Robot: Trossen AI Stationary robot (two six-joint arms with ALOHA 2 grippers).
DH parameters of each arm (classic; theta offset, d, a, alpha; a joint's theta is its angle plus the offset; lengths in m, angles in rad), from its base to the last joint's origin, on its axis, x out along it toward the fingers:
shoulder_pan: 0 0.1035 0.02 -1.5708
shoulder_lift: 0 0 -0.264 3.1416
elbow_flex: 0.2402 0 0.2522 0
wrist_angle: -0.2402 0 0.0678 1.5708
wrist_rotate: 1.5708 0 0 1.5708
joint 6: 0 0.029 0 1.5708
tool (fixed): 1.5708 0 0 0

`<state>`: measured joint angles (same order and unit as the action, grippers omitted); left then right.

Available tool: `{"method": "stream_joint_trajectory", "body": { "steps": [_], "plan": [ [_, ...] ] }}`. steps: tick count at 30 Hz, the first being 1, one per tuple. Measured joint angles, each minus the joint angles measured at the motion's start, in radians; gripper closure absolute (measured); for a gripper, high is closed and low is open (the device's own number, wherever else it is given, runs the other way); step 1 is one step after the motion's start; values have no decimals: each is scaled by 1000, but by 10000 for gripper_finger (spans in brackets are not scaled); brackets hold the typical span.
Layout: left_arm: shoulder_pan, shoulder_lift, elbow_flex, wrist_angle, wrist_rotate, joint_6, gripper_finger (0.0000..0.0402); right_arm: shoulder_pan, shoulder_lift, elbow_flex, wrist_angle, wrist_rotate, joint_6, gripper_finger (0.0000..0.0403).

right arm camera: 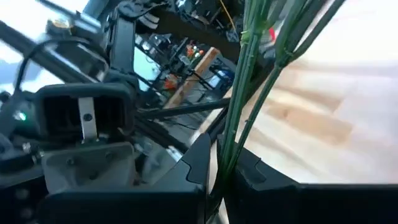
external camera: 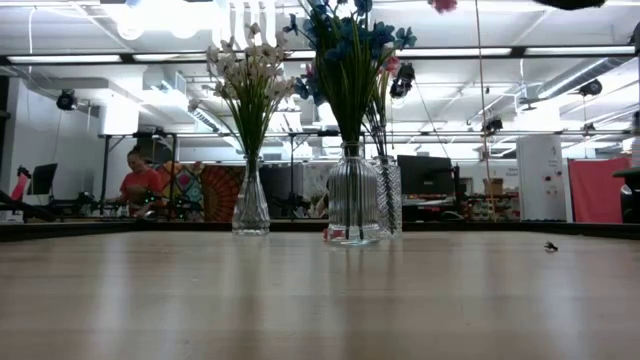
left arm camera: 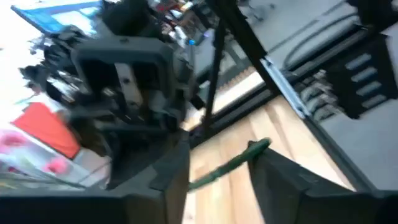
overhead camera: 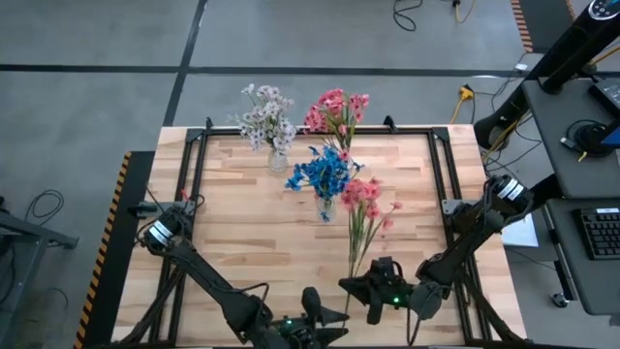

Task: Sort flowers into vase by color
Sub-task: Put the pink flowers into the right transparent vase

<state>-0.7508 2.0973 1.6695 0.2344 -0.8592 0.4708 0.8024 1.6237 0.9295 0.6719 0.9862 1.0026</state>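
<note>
A bunch of pink flowers [overhead camera: 366, 208] is held up by its stems just in front of the blue flowers [overhead camera: 323, 171], nearer the robot. The stems [right arm camera: 239, 112] are pinched tight between the right fingers [right arm camera: 200, 163], which are clamped together on them. The left fingers [left arm camera: 171, 180] are partly apart, and one green stem end [left arm camera: 231, 165] is seen between them, but it cannot be told if it is touched. The left gripper [overhead camera: 312, 306] is well in front of the blue flowers, by the near edge of the surface [overhead camera: 242, 223].

Behind the blue flowers, a vase of pink flowers [overhead camera: 337, 111] is waiting, and a vase of white flowers [overhead camera: 266, 118] is beside it.

Trouble may come if the bunch is moved while one stem is caught by the left fingers; a stem could be bent or pulled loose. The thin stems could also slip and be dropped. The blue flowers stand in the way, so their vase [external camera: 352, 195] could be knocked over on the way to the pink one.
</note>
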Motion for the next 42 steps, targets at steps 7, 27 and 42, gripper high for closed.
{"method": "stream_joint_trajectory", "body": {
  "steps": [7, 27, 42],
  "plan": [
    [-1, -73, 2, -242, 16, -195, 200, 4, -150, -4, -295, 1, -194, 387],
    [73, -383, -261, -366, 190, -275, 208, -120, -694, -79, -815, 136, -589, 394],
    [200, -824, -987, 733, 294, -20, 217, -451, -784, -264, -101, -814, -1080, 394]
  ]
}}
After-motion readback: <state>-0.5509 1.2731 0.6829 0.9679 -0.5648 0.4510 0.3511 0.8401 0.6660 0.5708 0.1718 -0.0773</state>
